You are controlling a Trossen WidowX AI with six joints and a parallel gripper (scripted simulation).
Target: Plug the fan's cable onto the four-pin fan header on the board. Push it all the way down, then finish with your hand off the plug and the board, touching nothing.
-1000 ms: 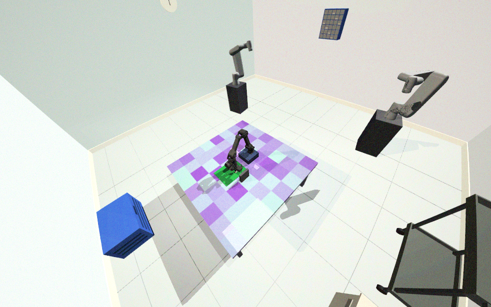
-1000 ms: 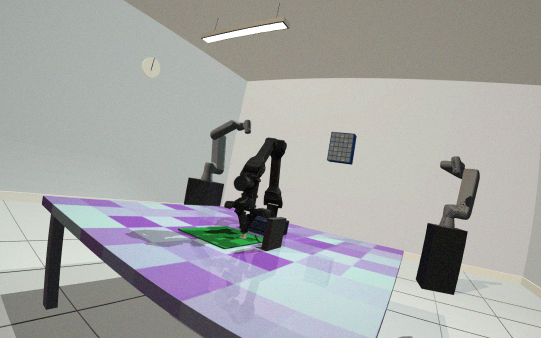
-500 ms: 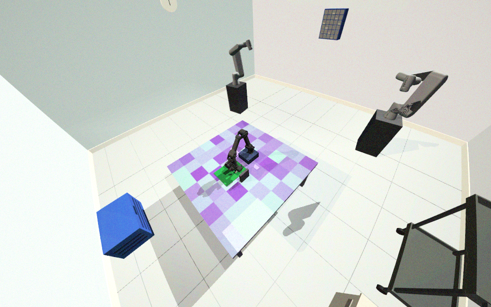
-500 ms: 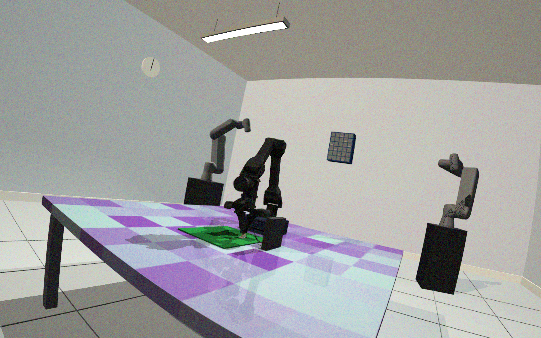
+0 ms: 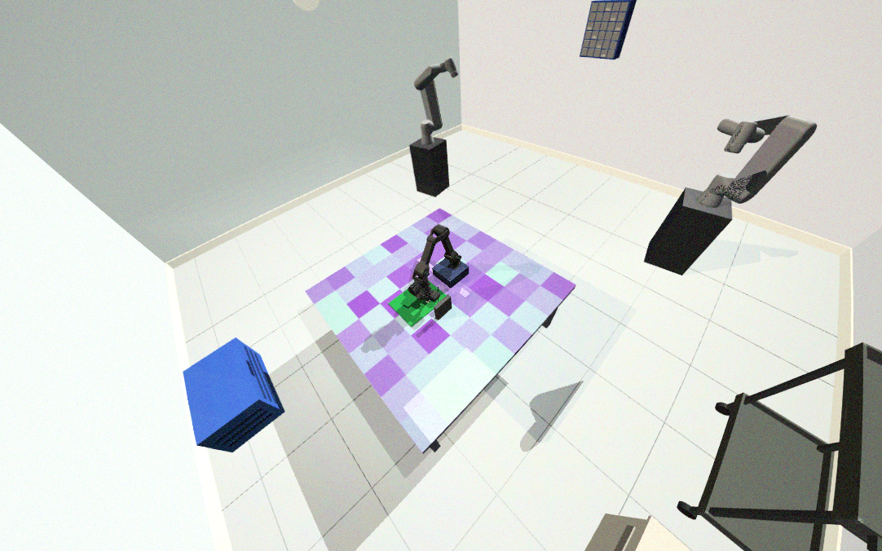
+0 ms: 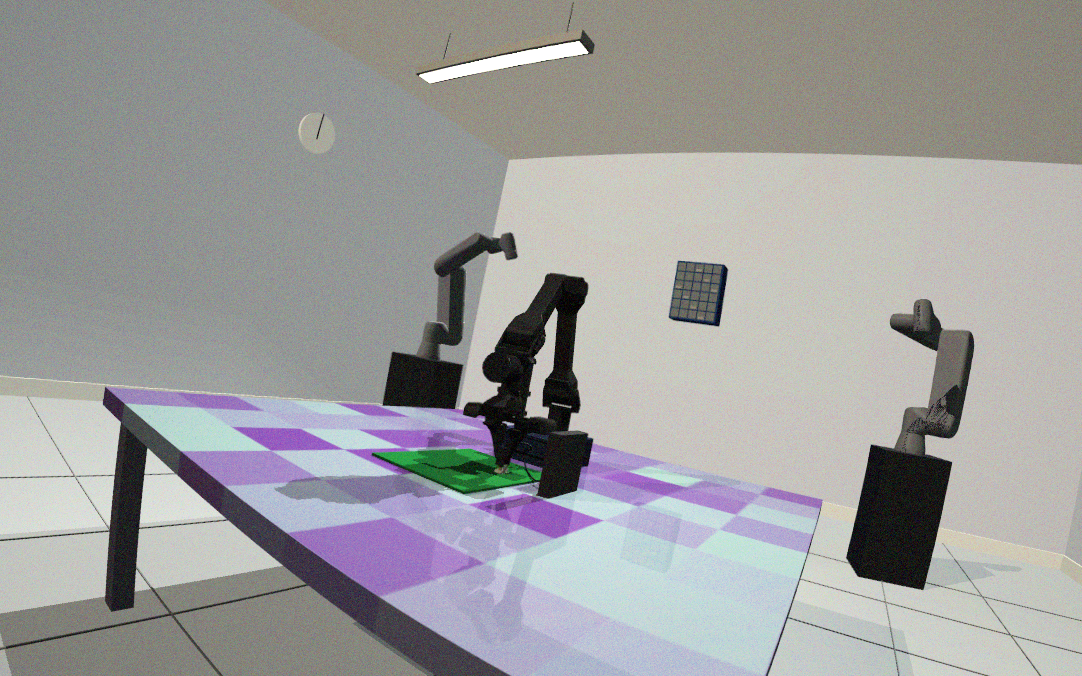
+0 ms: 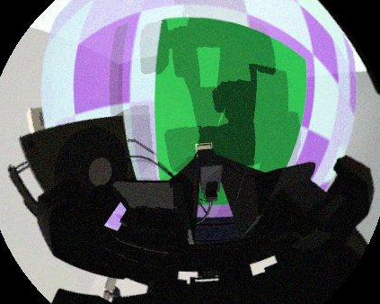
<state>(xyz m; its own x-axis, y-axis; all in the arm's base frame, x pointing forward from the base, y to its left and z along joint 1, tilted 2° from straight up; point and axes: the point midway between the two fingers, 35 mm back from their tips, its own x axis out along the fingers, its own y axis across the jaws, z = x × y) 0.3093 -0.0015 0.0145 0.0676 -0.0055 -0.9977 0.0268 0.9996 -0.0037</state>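
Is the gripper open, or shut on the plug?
Shut on the plug: in the wrist view the gripper fingers pinch it just above the green board. Whether it is seated on the header cannot be told.

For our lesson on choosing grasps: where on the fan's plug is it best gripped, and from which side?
Grip the plug by its two flat side faces, coming straight down from above, as the claw does now. The cable trails sideways to the fan, leaving the top free, and the board lies flat below.
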